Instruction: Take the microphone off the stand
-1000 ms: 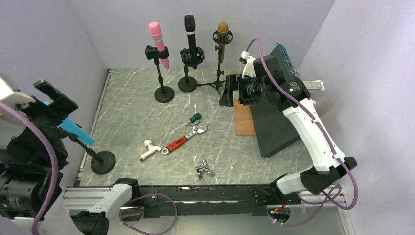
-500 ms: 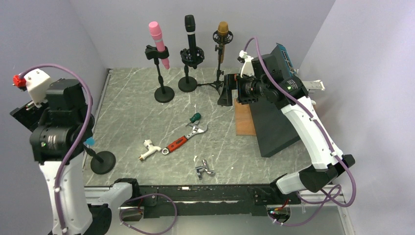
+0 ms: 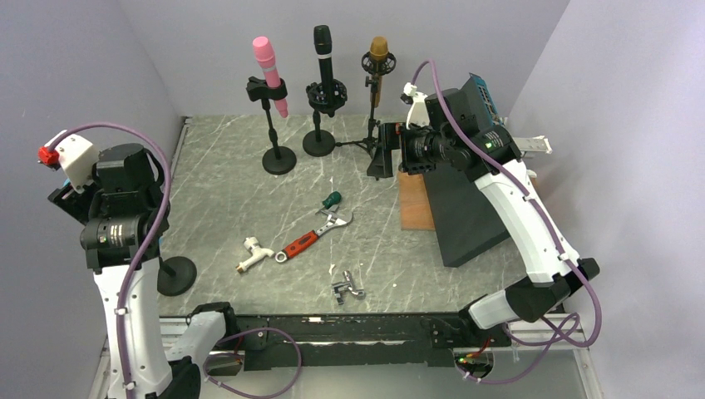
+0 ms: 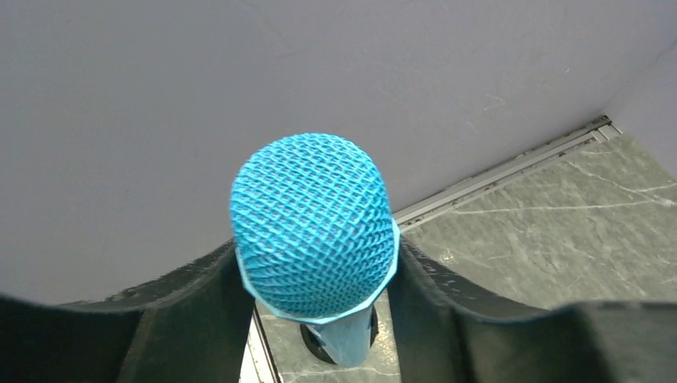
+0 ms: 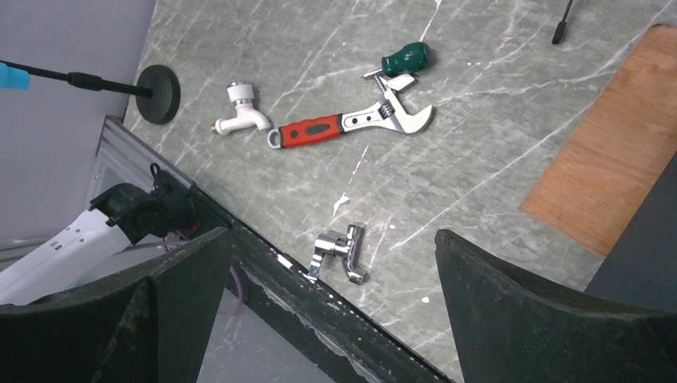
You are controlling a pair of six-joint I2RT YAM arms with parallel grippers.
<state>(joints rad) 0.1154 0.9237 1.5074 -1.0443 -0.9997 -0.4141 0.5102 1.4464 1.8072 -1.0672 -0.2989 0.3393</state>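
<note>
The left hand (image 4: 315, 275) is closing on the round top of the blue microphone (image 4: 313, 215), one finger on each side. I think the microphone sits in its stand (image 3: 175, 274) at the left edge of the counter (image 3: 224, 191), and neither the grab nor the lift out is done yet. Over on the right, the right hand (image 5: 331, 239) hangs wide open, holding nothing

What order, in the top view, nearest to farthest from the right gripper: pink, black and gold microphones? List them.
From the right gripper:
1. Gold microphone, just behind it.
2. Black microphone, back centre.
3. Pink microphone, farthest left.
</note>
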